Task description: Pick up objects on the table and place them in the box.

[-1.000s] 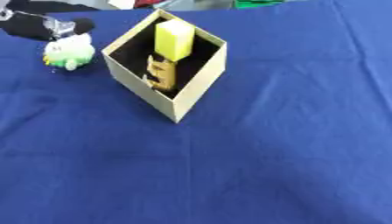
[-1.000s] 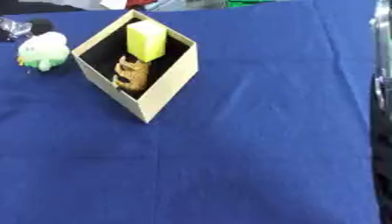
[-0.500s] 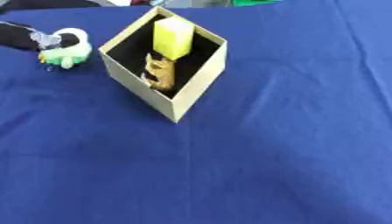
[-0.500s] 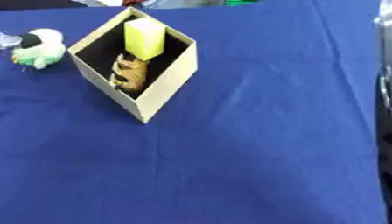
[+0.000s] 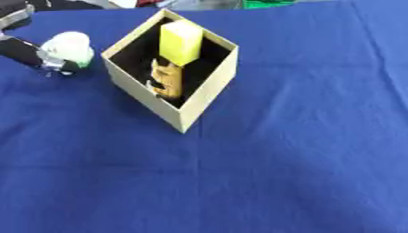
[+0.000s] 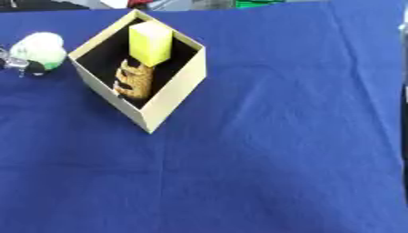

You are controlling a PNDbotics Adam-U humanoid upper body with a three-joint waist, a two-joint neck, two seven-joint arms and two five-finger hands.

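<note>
Lab-like bench: blue-clothed table

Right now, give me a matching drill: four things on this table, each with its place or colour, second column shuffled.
Things:
1. yellow block
2. brown toy
3. white and green toy
4. box

Descriptions:
A. tan, open top
B. left of the box, at the left hand
C. in the box, far end
D. in the box, under the block

Pairs: 1-C, 2-D, 3-B, 4-A

The left hand is cut off by the picture's left edge, and its fingers are too blurred to read. The white and green toy beside it stays indistinct. The box wall hides the base of the brown object.
</note>
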